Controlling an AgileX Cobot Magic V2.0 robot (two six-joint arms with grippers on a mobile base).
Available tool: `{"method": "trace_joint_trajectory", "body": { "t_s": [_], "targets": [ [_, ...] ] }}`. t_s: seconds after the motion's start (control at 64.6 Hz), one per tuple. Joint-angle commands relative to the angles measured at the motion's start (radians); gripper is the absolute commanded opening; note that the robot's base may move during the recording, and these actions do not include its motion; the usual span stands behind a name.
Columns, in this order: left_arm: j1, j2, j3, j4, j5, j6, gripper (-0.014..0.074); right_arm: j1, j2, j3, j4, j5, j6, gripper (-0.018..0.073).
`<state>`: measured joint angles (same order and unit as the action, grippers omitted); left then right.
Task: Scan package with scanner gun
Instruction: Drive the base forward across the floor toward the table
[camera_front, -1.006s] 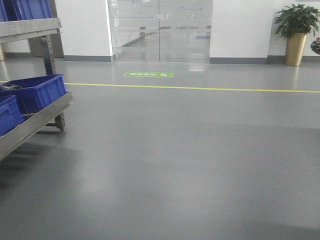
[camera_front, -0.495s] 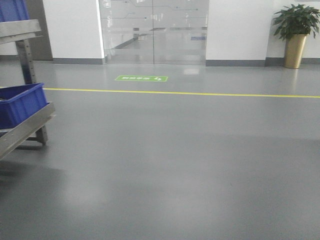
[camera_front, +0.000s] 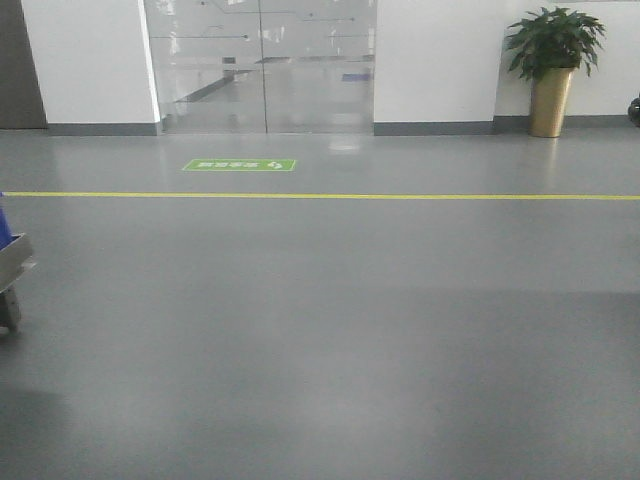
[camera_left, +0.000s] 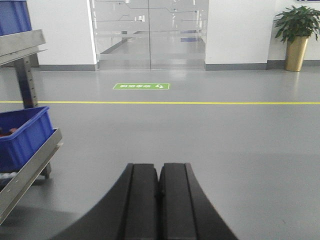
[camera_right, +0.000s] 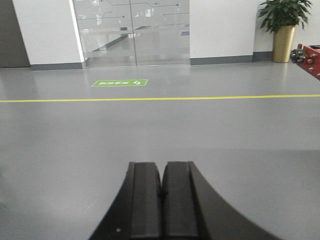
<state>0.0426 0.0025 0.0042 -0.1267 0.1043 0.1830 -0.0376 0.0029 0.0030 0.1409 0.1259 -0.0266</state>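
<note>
Left gripper (camera_left: 159, 197), right gripper (camera_right: 162, 200): black curved jaws pressed together. Glossy grey floor (camera_front: 330, 330); yellow line (camera_front: 320, 196); glass doors (camera_front: 260, 65); blue plastic bin (camera_left: 22, 135) on metal rack (camera_left: 30, 169).

We see a big gray floor (camera_front: 320, 350). A thin yellow line (camera_front: 320, 196) runs across it. Past the line, a small green sign (camera_front: 239, 165) lies flat on the floor, in front of glass doors (camera_front: 260, 70) in a white wall (camera_front: 435, 60). A green plant (camera_front: 552, 40) stands in a gold pot (camera_front: 548, 102) on the right. On the left, a blue bin (camera_left: 22, 135) sits on a metal rack (camera_left: 30, 165).
</note>
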Motion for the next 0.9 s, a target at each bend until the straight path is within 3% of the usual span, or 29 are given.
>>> {"method": "trace_joint_trajectory", "body": {
  "t_s": [0.0, 0.882],
  "targets": [
    [-0.005, -0.003, -0.004, -0.002, -0.016, -0.008, -0.0111, -0.001, -0.003, -0.003, -0.007, -0.023, -0.001, -0.0162],
    [-0.005, -0.003, -0.004, -0.002, -0.016, -0.008, -0.0111, -0.001, -0.003, -0.003, -0.007, -0.023, -0.001, -0.0162]
  ]
}}
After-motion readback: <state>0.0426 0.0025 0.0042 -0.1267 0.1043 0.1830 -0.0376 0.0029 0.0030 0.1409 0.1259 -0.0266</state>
